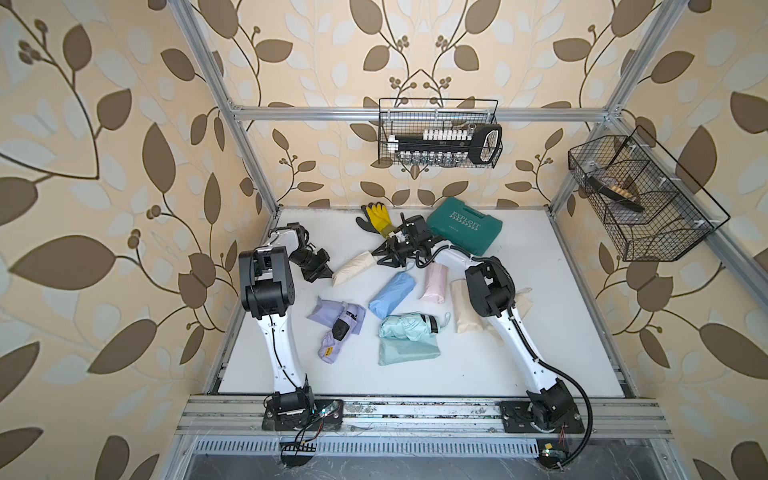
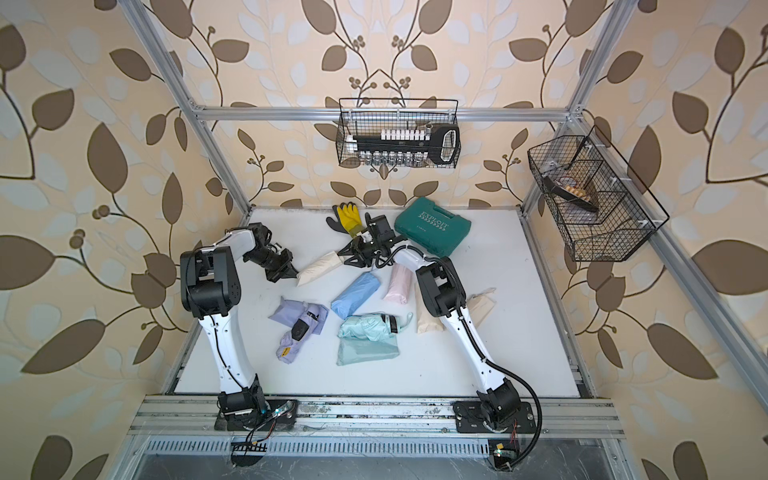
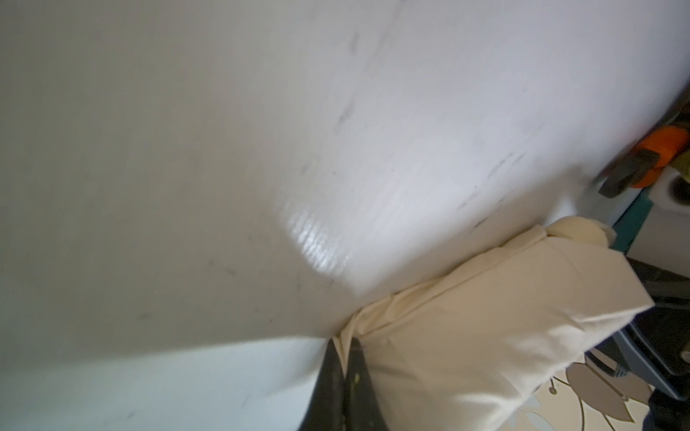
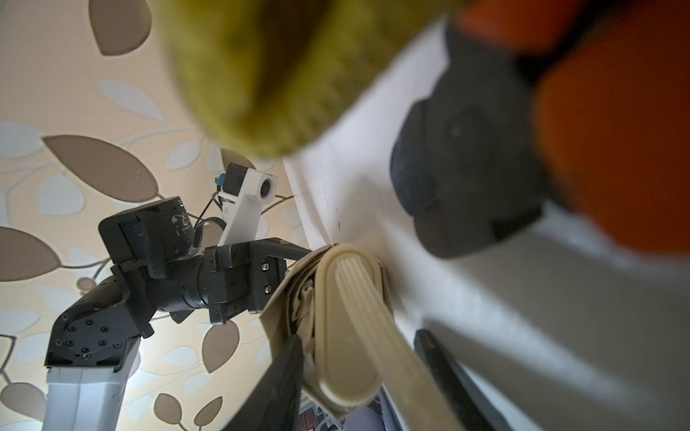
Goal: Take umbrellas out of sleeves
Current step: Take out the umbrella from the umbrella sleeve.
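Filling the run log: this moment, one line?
left gripper: shut on beige sleeve | right gripper: astride umbrella handle, grip unclear | lilac umbrella, mint umbrella: out

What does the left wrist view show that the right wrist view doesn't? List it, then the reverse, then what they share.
Only the left wrist view: the left hand pinched shut on the end of the beige sleeve.
Only the right wrist view: the left arm; a blurred yellow glove up close.
Both: the beige sleeve, the beige umbrella handle poking from its mouth, and the white table.
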Controlling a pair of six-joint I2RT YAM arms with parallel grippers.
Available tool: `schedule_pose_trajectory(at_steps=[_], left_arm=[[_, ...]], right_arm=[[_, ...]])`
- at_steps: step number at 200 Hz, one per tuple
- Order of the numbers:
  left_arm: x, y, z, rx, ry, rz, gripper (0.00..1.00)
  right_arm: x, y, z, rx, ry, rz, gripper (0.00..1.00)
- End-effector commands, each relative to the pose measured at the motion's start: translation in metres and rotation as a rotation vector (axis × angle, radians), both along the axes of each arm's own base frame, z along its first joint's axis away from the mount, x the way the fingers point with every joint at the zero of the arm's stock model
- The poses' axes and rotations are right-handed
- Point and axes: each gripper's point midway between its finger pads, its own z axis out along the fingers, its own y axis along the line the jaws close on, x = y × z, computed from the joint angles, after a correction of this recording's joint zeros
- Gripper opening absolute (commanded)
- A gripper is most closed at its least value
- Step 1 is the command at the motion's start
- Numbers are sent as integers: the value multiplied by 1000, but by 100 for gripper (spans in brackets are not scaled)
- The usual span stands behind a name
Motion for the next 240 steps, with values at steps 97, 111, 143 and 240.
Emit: schedule_pose_trajectory(at_steps=[97,111,143,240], left_arm=[[-1,11,-18,41,35,-7,0],[0,10,-17,39,33,-8,0],[1,8,-17,36,30,-9,0],[-3,9,-9,40,17,0,0]], right_arm=[[-7,18,-43,-36,99,-13,32],[-11,23,-44,-31,106,2,33],[-25,28,-48,-34,131,32,31],[3,-28,-12,-69,15,-93,3]])
